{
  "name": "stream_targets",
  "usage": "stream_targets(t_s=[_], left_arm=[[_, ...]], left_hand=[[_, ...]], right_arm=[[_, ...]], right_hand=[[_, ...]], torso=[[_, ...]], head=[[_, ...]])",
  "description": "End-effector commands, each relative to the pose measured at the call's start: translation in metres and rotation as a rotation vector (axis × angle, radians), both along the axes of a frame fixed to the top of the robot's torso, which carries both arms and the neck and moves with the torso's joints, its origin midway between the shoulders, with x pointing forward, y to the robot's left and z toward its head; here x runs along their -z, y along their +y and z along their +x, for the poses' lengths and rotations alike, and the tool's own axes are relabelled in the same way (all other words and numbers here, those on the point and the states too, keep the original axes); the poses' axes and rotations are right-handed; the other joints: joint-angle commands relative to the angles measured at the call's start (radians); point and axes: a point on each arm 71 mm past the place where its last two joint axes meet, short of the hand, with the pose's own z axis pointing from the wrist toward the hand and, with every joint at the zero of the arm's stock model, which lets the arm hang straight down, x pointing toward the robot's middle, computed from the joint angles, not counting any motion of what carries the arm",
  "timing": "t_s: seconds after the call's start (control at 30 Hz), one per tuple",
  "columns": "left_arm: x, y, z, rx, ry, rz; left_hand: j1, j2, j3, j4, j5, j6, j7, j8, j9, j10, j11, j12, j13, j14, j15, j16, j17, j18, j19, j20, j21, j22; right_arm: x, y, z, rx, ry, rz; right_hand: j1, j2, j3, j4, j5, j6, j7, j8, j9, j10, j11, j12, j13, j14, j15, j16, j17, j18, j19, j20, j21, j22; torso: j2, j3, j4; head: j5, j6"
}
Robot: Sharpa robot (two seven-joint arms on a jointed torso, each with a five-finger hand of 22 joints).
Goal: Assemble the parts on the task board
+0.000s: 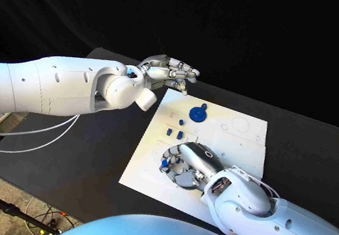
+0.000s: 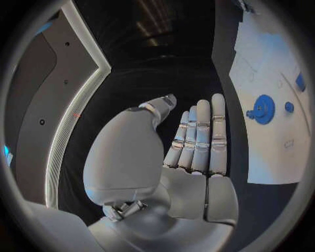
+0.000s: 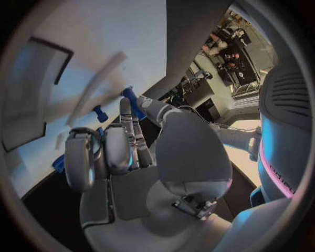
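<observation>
Starting at the right hand (image 1: 190,164): sits well above the white board (image 1: 244,143), toward 7 o'clock from the board's middle in the head view. Fingers (image 3: 108,149) curled down and inward, tips well clear of the board's surface. A small blue piece (image 1: 164,164) just beside those tips, at 9 o'clock from the hand. In the right wrist view, a blue peg (image 3: 129,95) right at the tips of thumb and one finger. Most likely pinched, not merely touched, so most likely gripping.

Next, the left hand (image 1: 170,72): hangs off the board's far corner, at 11 o'clock from the board's middle, over the black table (image 1: 322,155). In the left wrist view, fingers (image 2: 200,134) stretched out straight side by side, thumb set apart, palm bare. Holding nothing, partly open.

Outward across the board: a round blue disc (image 1: 197,114) at 12 o'clock from the middle, lying on the white surface, with a small blue knob (image 1: 204,105) just beside it on the far side. Two short blue pegs (image 1: 174,133) at 10 o'clock, side by side, between the disc and the right hand. Well apart from the left hand, all of these.
</observation>
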Motion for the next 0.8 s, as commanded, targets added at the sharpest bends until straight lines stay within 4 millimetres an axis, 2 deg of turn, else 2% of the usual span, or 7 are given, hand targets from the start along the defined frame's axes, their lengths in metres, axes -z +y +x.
stream_targets(t_s=[0.03, 0.3, 0.8], left_arm=[[-0.0011, -0.0020, -0.0006, 0.016, -0.001, -0.014], [-0.0011, -0.0009, -0.0008, 0.014, 0.000, -0.013], [-0.0011, -0.0013, -0.0010, 0.017, 0.002, -0.012]], left_hand=[[0.001, 0.007, -0.004, -0.001, 0.000, -0.006, 0.001, -0.006, -0.002, -0.005, 0.001, 0.005, 0.002, -0.001, 0.003, -0.003, -0.001, 0.012, 0.005, 0.000, -0.006, -0.001], [0.001, 0.007, -0.004, -0.001, 0.000, -0.006, 0.001, -0.006, -0.002, -0.005, 0.001, 0.005, 0.002, -0.001, 0.003, -0.003, -0.001, 0.012, 0.005, 0.000, -0.006, -0.001], [0.000, 0.007, -0.005, 0.000, 0.000, -0.007, 0.001, -0.007, -0.002, -0.008, 0.002, 0.005, 0.002, -0.001, 0.004, -0.003, -0.001, 0.012, 0.005, 0.000, -0.007, -0.002]], right_arm=[[0.0030, 0.0006, -0.0033, -0.011, 0.005, -0.019], [0.0014, 0.0018, -0.0063, -0.014, 0.005, -0.003], [0.0086, 0.0003, -0.0036, 0.000, 0.016, -0.092]], right_hand=[[0.004, 0.010, 0.000, 0.000, 0.004, 0.007, 0.002, 0.001, 0.002, 0.007, -0.001, -0.005, 0.002, 0.015, -0.009, 0.005, 0.000, -0.013, 0.026, -0.006, 0.001, 0.183], [0.004, 0.010, 0.000, -0.001, 0.004, 0.007, 0.002, 0.001, 0.003, 0.007, -0.001, -0.005, 0.002, 0.015, -0.009, 0.006, 0.002, -0.013, 0.026, -0.006, 0.002, 0.184], [0.005, 0.008, -0.006, -0.006, 0.002, 0.001, 0.001, 0.001, 0.004, 0.029, -0.005, 0.009, 0.018, 0.015, -0.012, 0.007, 0.000, -0.013, 0.025, -0.008, -0.001, 0.183]], torso=[[0.000, 0.0008, 0.0001], [0.000, 0.0005, -0.0009], [0.000, 0.0007, -0.0011]], head=[[0.002, 0.000], [0.003, 0.000], [0.001, 0.000]])
